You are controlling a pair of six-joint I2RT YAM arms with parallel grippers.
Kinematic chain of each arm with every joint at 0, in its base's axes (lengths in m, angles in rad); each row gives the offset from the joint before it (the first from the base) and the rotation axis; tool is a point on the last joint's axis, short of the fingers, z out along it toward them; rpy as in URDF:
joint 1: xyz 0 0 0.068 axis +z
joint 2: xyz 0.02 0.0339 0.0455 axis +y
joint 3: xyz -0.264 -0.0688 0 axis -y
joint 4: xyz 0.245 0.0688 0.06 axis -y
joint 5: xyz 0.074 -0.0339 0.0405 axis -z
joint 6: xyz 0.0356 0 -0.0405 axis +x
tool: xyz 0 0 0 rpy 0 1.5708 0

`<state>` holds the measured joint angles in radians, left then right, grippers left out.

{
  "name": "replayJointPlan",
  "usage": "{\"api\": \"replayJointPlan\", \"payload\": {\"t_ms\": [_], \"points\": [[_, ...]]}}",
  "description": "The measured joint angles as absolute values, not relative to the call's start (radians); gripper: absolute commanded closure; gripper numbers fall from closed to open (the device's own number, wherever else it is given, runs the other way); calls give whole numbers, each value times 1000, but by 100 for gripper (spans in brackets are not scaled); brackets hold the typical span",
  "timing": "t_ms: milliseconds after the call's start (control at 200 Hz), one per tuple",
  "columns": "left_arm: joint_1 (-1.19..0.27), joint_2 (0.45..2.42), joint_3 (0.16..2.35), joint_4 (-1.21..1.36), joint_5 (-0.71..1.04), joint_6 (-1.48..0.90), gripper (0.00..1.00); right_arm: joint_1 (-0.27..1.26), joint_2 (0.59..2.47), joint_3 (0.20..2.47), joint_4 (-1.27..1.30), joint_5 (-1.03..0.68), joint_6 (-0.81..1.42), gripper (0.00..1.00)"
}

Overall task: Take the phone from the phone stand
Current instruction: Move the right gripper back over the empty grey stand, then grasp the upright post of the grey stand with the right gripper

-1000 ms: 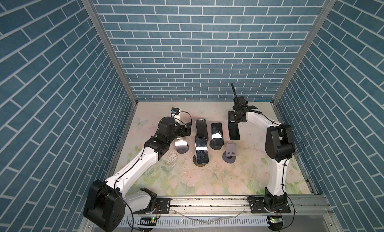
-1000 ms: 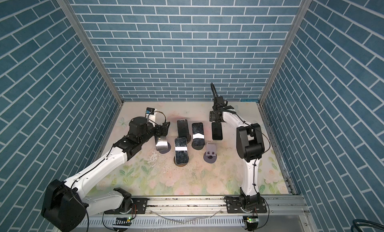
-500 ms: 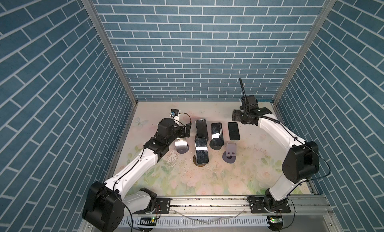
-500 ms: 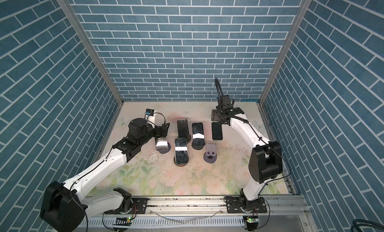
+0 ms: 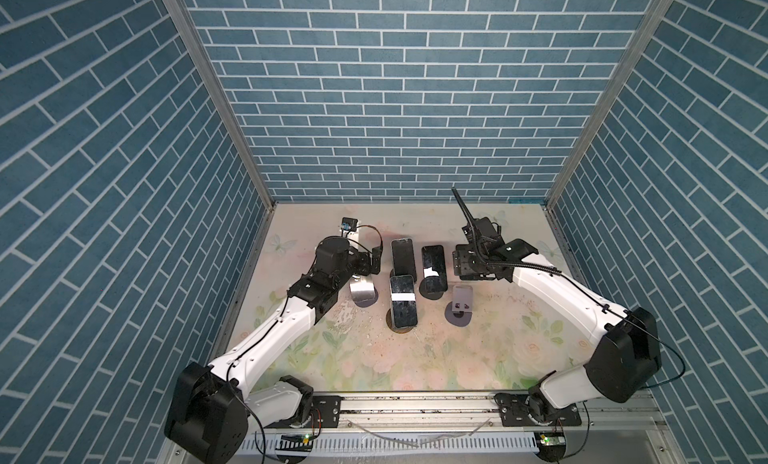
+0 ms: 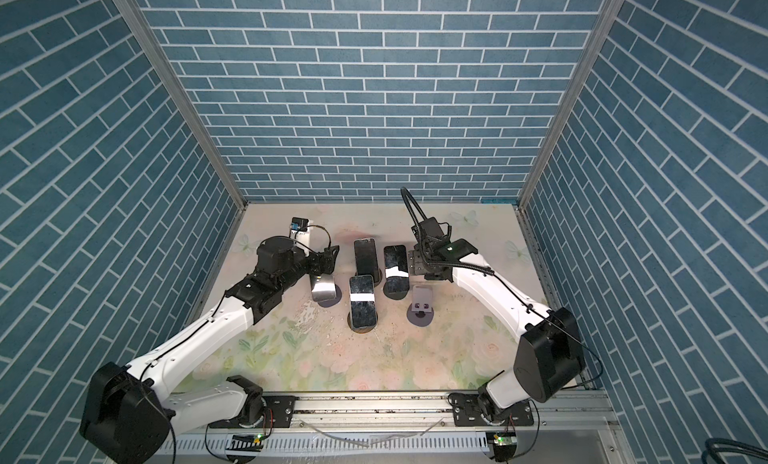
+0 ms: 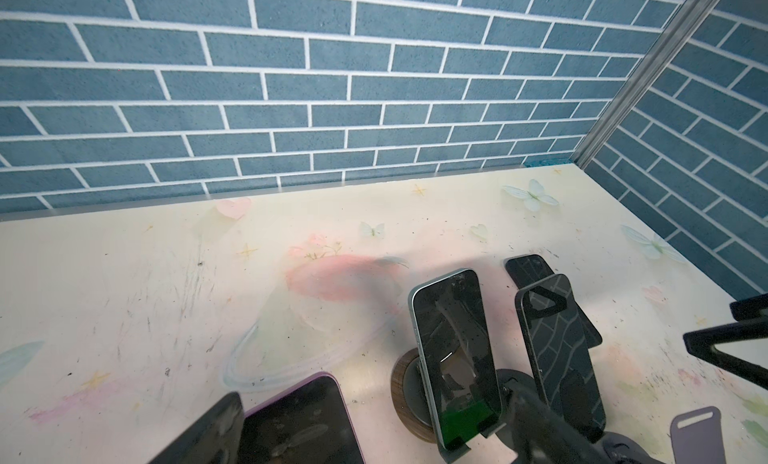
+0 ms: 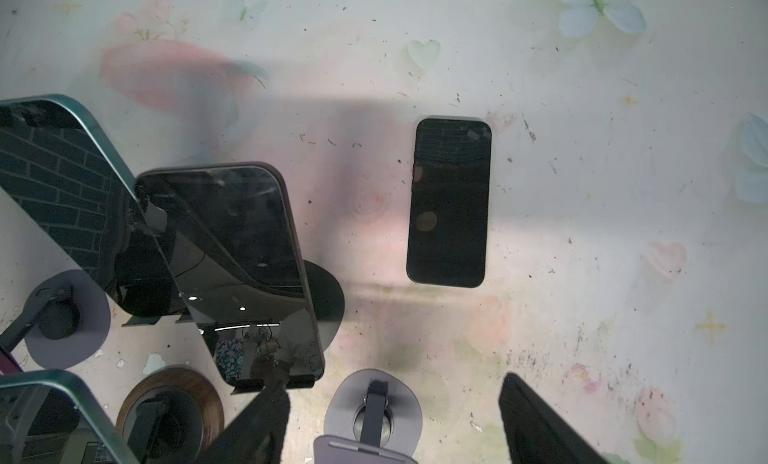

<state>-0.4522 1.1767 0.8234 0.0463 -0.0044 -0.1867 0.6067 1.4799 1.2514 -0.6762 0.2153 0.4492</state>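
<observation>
Floral tabletop; right gripper parted, empty.

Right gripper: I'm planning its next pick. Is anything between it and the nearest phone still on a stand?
Nothing visible does. The right gripper hangs open beside the propped phone, with only bare table between them. The flat phone lies beneath the gripper, and the empty stand sits toward the front, off that line.

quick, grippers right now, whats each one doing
left gripper: open, gripping nothing; purple phone close by
right gripper: open, empty; black phone lies flat, apart from it
</observation>
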Motion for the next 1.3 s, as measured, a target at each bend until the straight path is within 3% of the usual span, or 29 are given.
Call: {"api": "replayJointPlan", "payload": {"t_ms": [1295], "points": [[-452, 1173, 824, 47, -6, -164, 0, 739, 1532, 1137, -697, 227, 600, 21]]}}
